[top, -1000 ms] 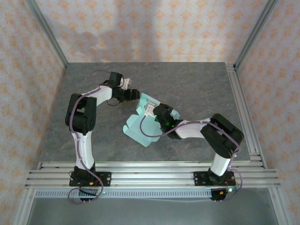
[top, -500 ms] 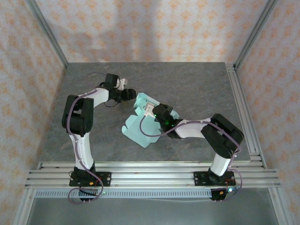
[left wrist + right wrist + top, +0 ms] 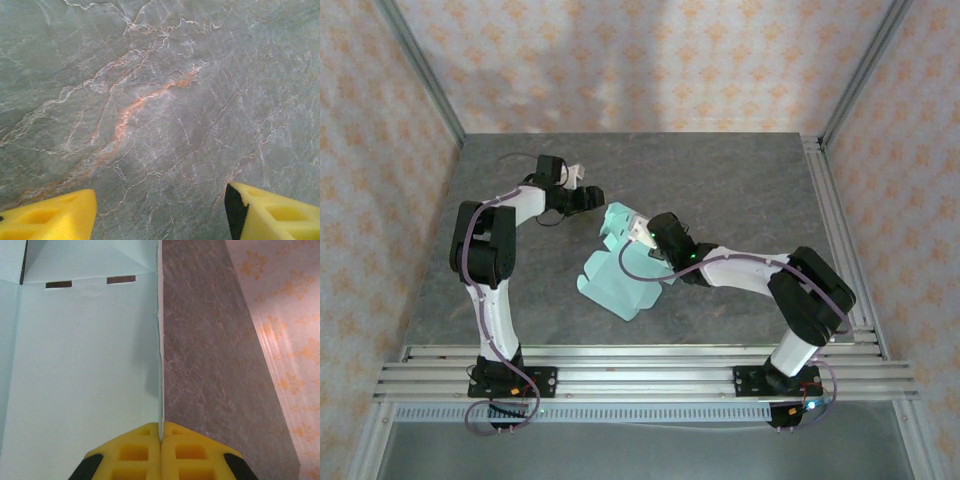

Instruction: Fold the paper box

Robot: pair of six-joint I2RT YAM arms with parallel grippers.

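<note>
The grey, marble-veined table [image 3: 740, 180] lay inside walls papered in a pale orange pattern [image 3: 650, 60]. The left arm [image 3: 485, 240] reached toward the far left of the table, and the right arm [image 3: 760, 275] stretched leftward across its middle. The paper box [image 3: 612, 282], a pale mint-green sheet of thin die-cut card with flaps, lay partly unfolded near the centre of the table, between the two arms; the right wrist view showed its smooth panel [image 3: 85, 365] with two narrow slots near a crease. The left gripper [image 3: 592, 195] hovered just beyond the box's far edge, its yellow fingers [image 3: 55, 220] spread wide over bare table with nothing between them. The right gripper [image 3: 161, 437] had its yellow fingers pressed together, pinching the card's right edge.
</note>
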